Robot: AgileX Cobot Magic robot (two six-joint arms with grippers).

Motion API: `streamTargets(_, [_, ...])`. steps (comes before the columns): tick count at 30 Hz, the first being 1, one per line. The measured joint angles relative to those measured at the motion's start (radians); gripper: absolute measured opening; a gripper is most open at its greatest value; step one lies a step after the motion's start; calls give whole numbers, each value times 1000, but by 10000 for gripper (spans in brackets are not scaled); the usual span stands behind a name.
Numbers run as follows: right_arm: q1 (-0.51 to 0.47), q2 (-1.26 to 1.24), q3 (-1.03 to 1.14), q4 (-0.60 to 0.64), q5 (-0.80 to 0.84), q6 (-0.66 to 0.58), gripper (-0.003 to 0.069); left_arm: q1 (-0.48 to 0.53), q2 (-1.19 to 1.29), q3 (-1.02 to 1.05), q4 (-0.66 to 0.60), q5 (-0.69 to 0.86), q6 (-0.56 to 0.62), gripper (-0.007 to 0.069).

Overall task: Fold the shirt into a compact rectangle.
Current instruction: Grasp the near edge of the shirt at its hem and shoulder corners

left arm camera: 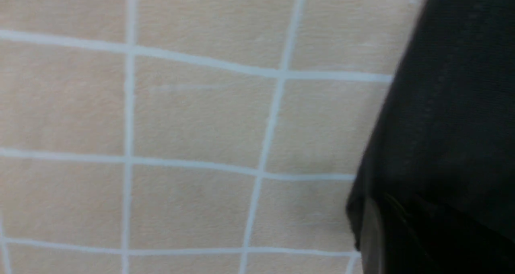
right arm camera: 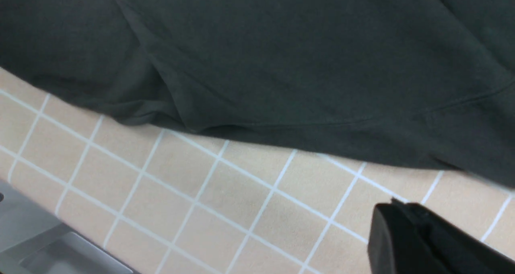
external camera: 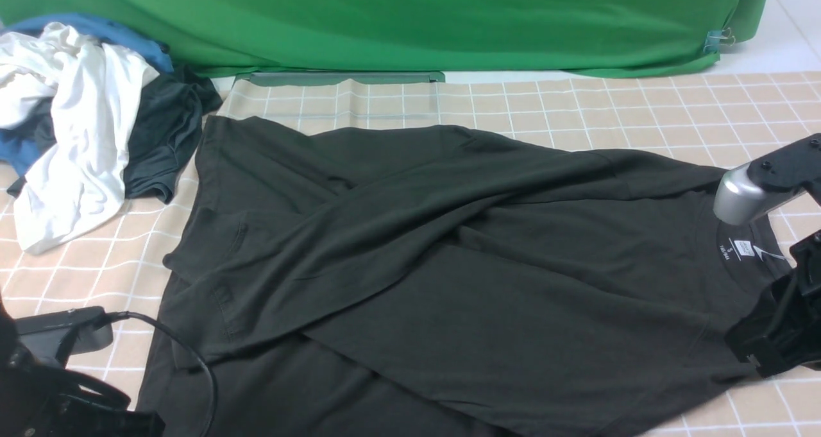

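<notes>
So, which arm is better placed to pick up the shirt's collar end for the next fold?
Right. Its fingers sit over the checked tablecloth, right beside the collar end of the shirt, near the neck label. The left arm is at the hem end, across the whole garment.

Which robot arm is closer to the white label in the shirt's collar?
Right. The right arm sits just beside the neck label at the collar of the shirt; the left arm is off by the opposite, hem end.
</notes>
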Motion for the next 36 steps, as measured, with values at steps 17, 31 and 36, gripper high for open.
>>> streamTargets(17, [0, 0, 0, 0, -75, -34, 35, 2, 134, 0, 3, -5, 40, 451])
streamTargets(31, [0, 0, 0, 1, -83, -39, 35, -42, 180, -26, 33, 25, 58, 33])
streamTargets(36, [-2, 0, -13, -35, -14, -72, 35, -47, 79, -87, 30, 94, 55, 19])
